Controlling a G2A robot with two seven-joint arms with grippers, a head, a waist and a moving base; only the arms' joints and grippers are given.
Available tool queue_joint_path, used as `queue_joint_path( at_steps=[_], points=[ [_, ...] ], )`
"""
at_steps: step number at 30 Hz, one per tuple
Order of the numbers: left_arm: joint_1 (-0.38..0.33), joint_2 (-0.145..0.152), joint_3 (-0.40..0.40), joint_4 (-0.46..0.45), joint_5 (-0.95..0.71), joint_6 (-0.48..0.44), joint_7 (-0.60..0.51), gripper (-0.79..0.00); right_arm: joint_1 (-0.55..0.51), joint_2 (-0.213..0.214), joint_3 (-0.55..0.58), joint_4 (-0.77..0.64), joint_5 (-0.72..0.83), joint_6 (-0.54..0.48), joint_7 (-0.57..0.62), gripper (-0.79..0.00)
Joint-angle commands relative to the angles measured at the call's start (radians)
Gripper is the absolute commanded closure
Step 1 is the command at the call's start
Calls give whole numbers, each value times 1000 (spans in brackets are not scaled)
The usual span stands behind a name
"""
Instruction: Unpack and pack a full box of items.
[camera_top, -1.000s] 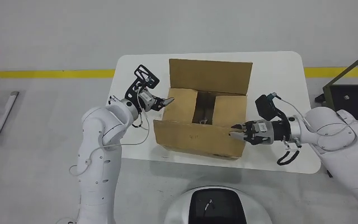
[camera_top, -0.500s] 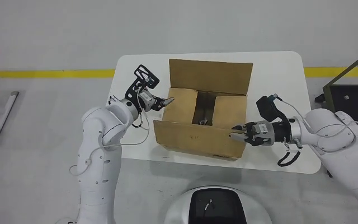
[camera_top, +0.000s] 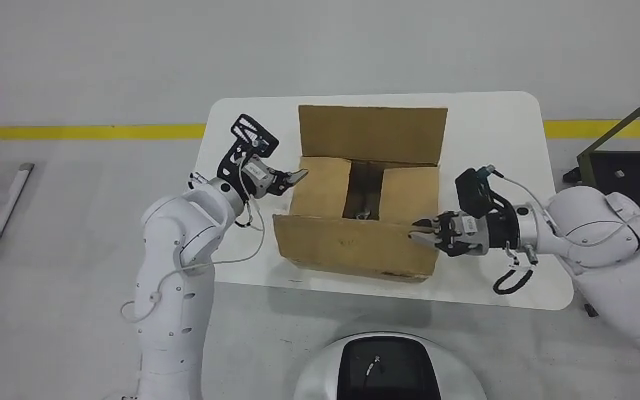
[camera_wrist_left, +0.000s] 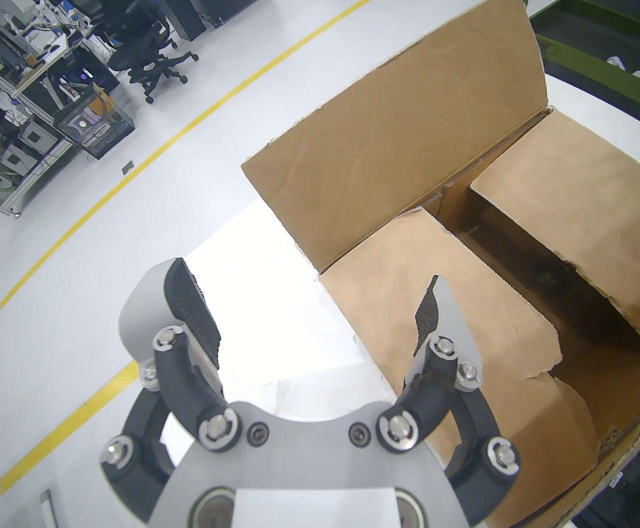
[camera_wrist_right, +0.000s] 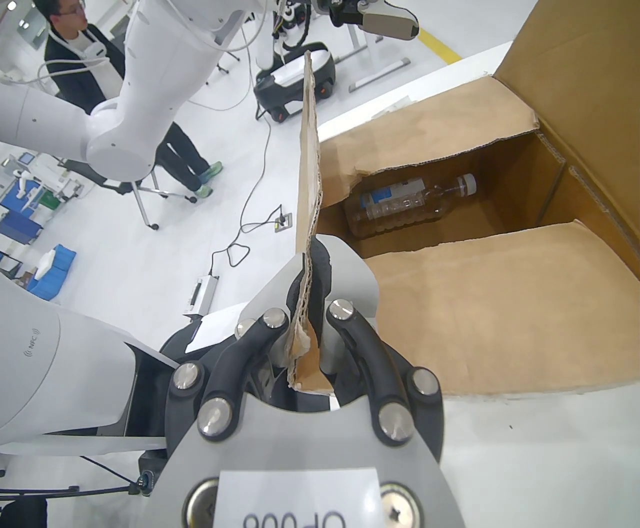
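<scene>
Cardboard box sits mid-table on the white table, long axis left-right, opening up. The far flap is folded back and open. The left flap and right flap are folded inward, with a gap between them running near-far. The near flap stands roughly upright, seen edge-on in the right wrist view. Right gripper is at the box's near-right corner, fingers closed tight on the near flap's right end, with torn cardboard edge showing between the pads. Left gripper hangs over the table just beside the box's left side, level with the left flap. Its fingers are spread wide with nothing between them, and it is not touching the cardboard. On the box floor a clear plastic bottle lies on its side. Its long axis runs near-far, white cap pointing at the far wall, and its base end is tucked partly under the torn edge of the left flap. The rest of the box interior is hidden by the flaps.
</scene>
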Motion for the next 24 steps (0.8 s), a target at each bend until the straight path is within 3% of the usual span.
queue_joint_path(
  at_steps=[1,15,16,18,20,21,22,24],
  points=[
    [2,4,-8,-12,-20,-5,-1,-785,6,2,8,-8,-36,-14,-10,0],
    [2,8,-17,-26,-25,-8,-4,-785,-24,16,121,-137,-385,-179,-186,0],
    [2,8,-17,-26,-25,-8,-4,-785,-35,18,125,-146,-399,-179,-196,-46],
    [2,8,-17,-26,-25,-8,-4,-785,-53,22,125,-166,-415,-179,-208,-351],
    [2,8,-17,-26,-25,-8,-4,-785,-68,28,122,-178,-426,-179,-208,-394],
    [2,8,-17,-26,-25,-8,-4,-785,-75,31,120,-177,-421,-179,-211,-646],
    [2,8,-17,-26,-25,-8,-4,-785,-80,35,121,-176,-417,-179,-211,-785],
    [2,8,-17,-26,-25,-8,-4,-785,-90,43,113,-184,-398,-179,-203,-785]
  ],
)
